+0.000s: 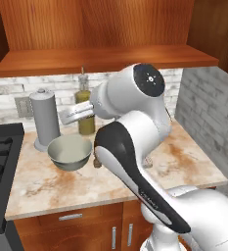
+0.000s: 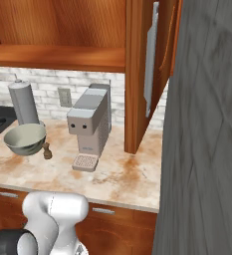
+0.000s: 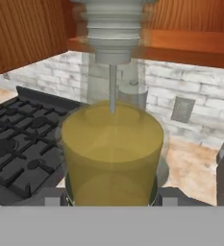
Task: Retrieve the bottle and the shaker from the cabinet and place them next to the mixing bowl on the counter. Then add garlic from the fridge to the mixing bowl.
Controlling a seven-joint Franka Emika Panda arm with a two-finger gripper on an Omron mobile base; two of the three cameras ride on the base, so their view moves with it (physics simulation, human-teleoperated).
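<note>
Bench point(image 1: 61, 188): marble top, brown stains.

Shaker point(image 2: 47, 151): small, brown, upright on the bench just right of the bowl.

Bowl point(image 1: 70, 153): pale green, empty, in front of the paper towel roll beside the stove point(image 1: 0, 166).

Tool point(image 3: 112, 196): fingers point(image 3: 53, 196) closed on either side of the bottle's body, holding it.

Bottle point(image 1: 85, 110): upright in the air in front of the bowl, yellow-green liquid, grey cap.

Paper towel roll point(image 1: 45, 119): grey, upright, left of the bottle.

Coffee machine point(image 2: 90, 124): grey, at the wall.

Cabinet point(image 2: 142, 69): wood, above.
</note>
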